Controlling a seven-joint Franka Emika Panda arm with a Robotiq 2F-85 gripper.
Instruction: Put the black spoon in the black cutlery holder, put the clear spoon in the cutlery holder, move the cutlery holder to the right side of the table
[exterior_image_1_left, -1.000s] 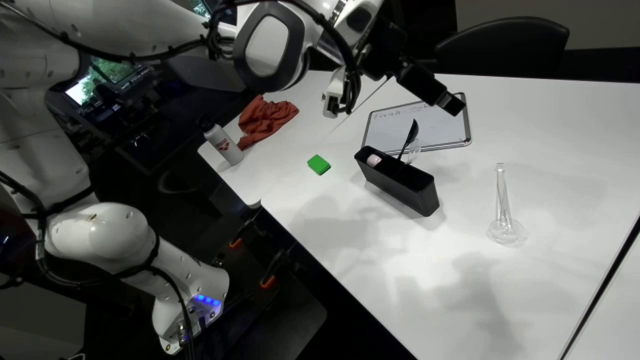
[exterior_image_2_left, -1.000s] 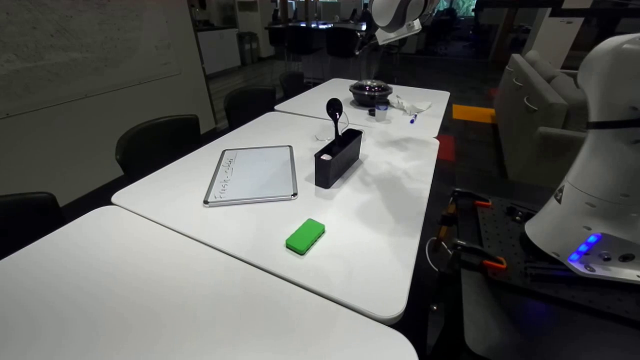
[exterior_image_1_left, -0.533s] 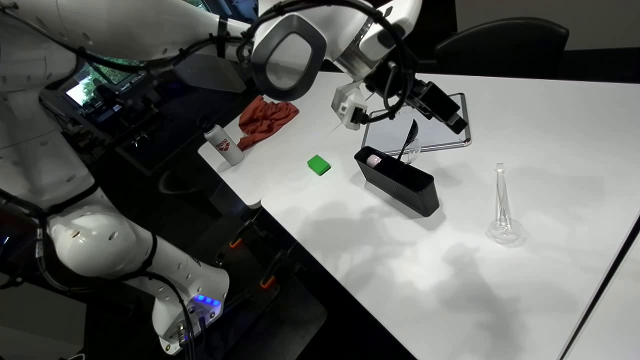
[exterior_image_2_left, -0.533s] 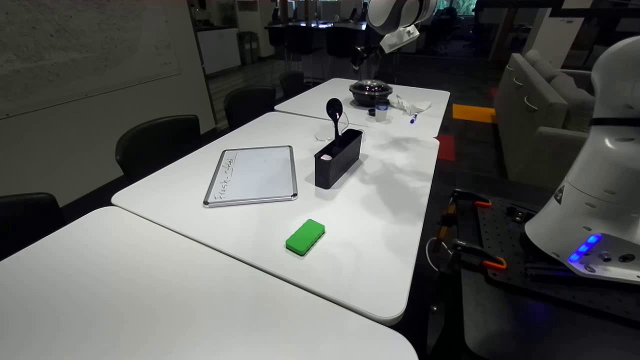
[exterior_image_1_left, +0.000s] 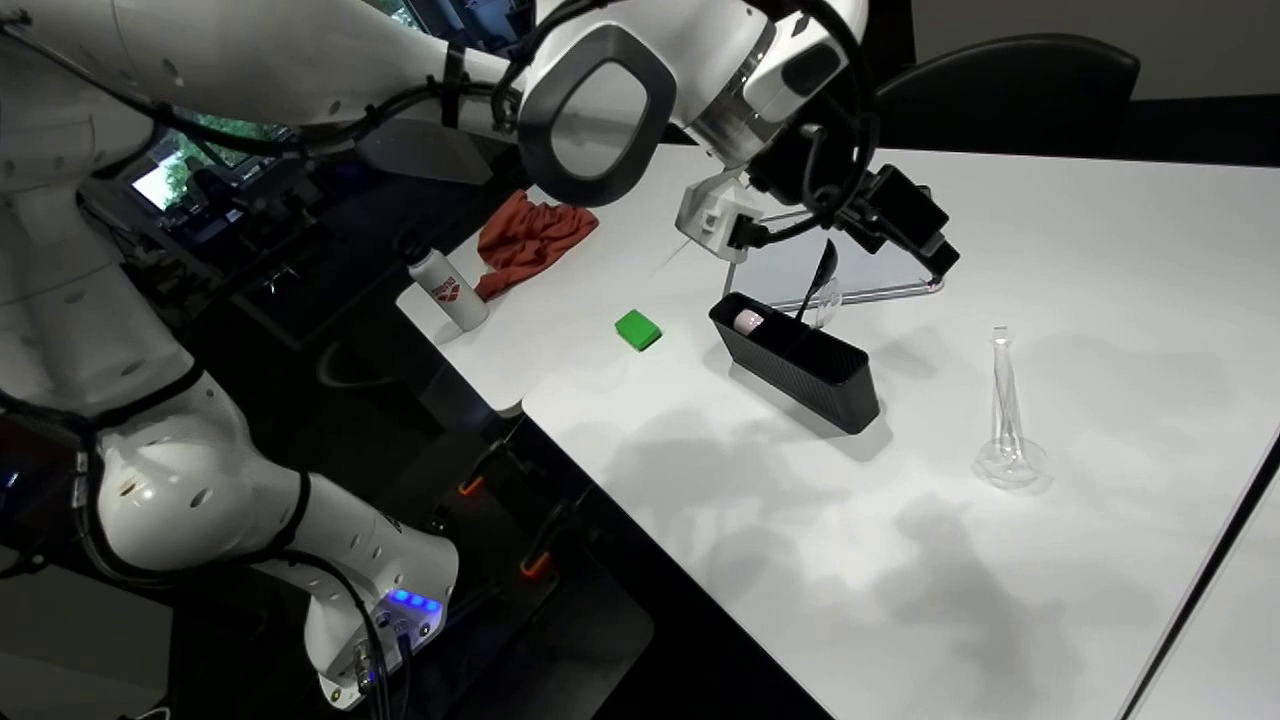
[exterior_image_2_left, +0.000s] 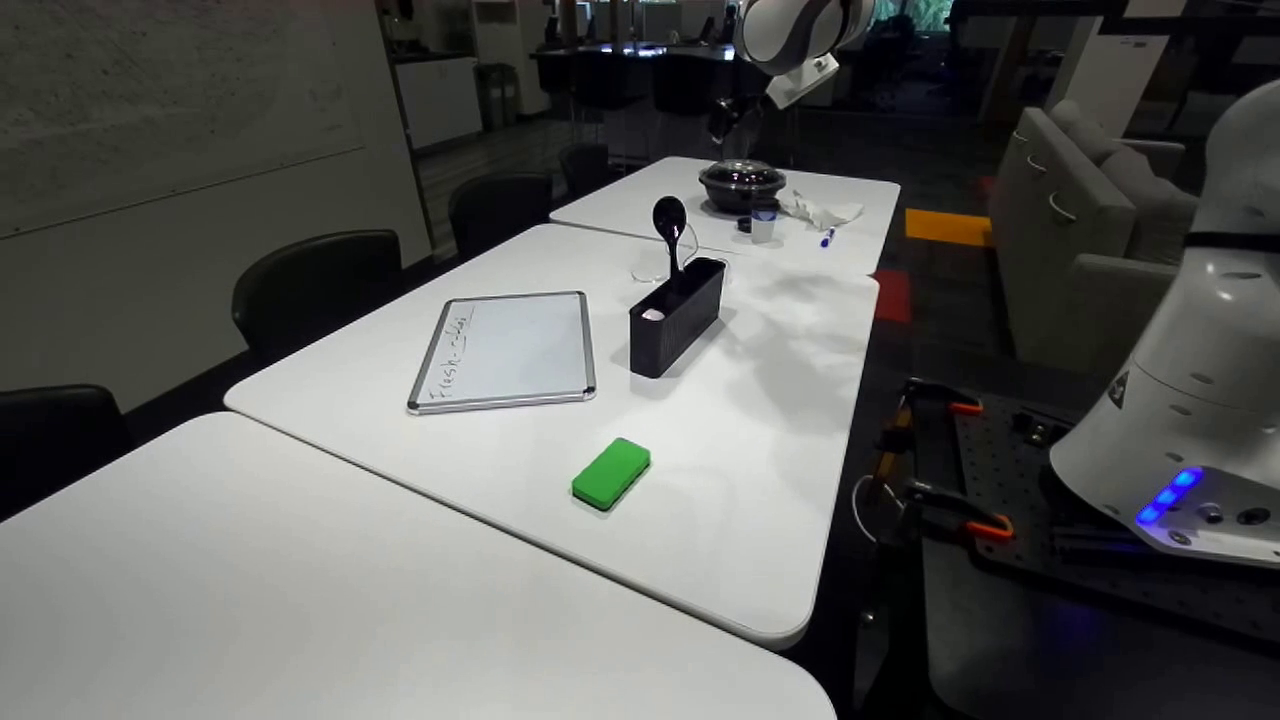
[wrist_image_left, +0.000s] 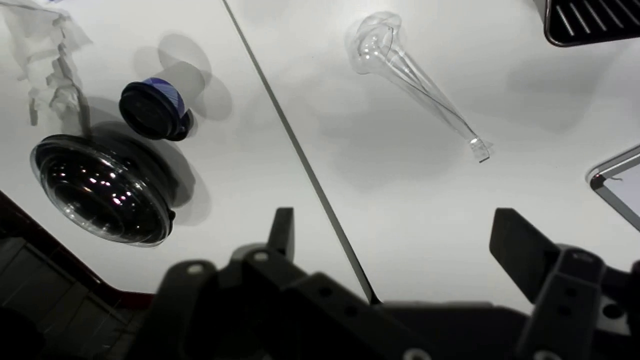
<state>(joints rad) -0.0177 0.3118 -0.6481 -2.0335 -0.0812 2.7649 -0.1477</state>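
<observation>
clear spoon (wrist_image_left: 424, 91) is seen on the table (exterior_image_1_left: 1120, 420), black spoon (exterior_image_2_left: 669, 218) in the cutlery holder (exterior_image_2_left: 678, 328); gripper (wrist_image_left: 394, 230) is spread wide, nothing grasped.

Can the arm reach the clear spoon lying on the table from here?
Probably yes: in the wrist view the gripper is open and nothing covers the clear spoon, though reaching it likely takes moving across and down.

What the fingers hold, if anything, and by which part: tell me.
Nothing is held: the fingers stand open, and the clear spoon lies apart on the table.
</observation>
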